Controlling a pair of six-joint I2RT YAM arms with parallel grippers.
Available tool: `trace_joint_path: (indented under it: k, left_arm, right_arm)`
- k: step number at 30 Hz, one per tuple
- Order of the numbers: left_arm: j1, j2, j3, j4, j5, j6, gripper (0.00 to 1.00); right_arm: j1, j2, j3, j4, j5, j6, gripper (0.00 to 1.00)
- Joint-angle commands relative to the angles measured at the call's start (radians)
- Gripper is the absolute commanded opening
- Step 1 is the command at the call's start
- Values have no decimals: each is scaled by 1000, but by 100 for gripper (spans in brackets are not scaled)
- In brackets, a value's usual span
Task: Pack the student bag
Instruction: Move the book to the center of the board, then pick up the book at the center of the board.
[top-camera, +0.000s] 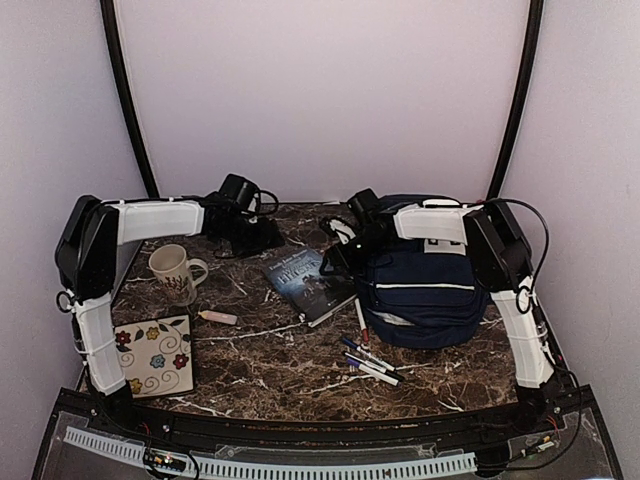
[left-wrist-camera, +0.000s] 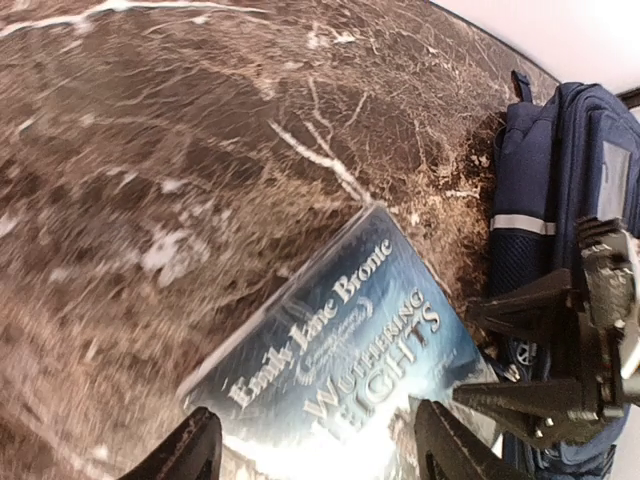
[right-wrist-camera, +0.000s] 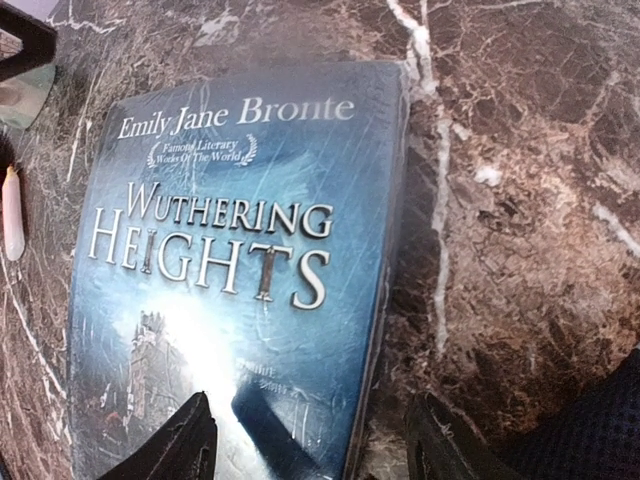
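Overhead and wrist views of the packing scene. We find the student bag (top-camera: 425, 290) on the right half of the marble table (top-camera: 270, 370), under the right arm, and well apart from the left arm's base. The right gripper (right-wrist-camera: 312, 400) hangs just off the bag's left flank, so the bag lies immediately to that gripper's right. The left gripper (left-wrist-camera: 315, 415) sits farther left, with the book (right-wrist-camera: 230, 260) between it and the bag. We therefore judge the right arm the nearer one. The bag's long axis appears to run from the far edge toward the near edge. Both pairs of jaws stand spread and grasp nothing. The right pair straddles the book's long edge from above, and the left pair hovers over its cover. The bag is navy fabric with a thin white stripe across its body, and a pale sliver shows at its near-left corner. Whether that marks an unzipped mouth we cannot tell. Loose pens (top-camera: 370, 362) lie just beside its near-left corner.
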Motion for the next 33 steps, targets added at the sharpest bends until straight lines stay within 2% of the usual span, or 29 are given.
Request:
trace_joint_path:
  k: [1,11,15,25,27,30,33]
  left_arm:
    - [-19,-142,-162,21,-19,-113,69]
    - [-137,-234,-399,102,-33,-255,67]
    - [-145,-234,-493,223,-12,-326,67]
    - [-148,-164,-542,421,85,-459,67]
    - [-148,-155,-559,491,113,-484,67]
    - [-148,-141,-608,693,168,-519,67]
    - [-154,-145,-611,797,198,-534,66]
  right_arm:
    - [4,-6,-34,-110,-99,23,63]
    - [33,-27,-101,-137,-133,-52,59]
    - [39,-25,-127,-134,-146,-64,58]
    - [71,-7,-138,-116,-155,-75,58]
    - [74,3,-130,-119,-154,-75,58]
    - [76,26,-118,-129,-160,-75,58]
    - [80,40,-113,-133,-165,-77,58]
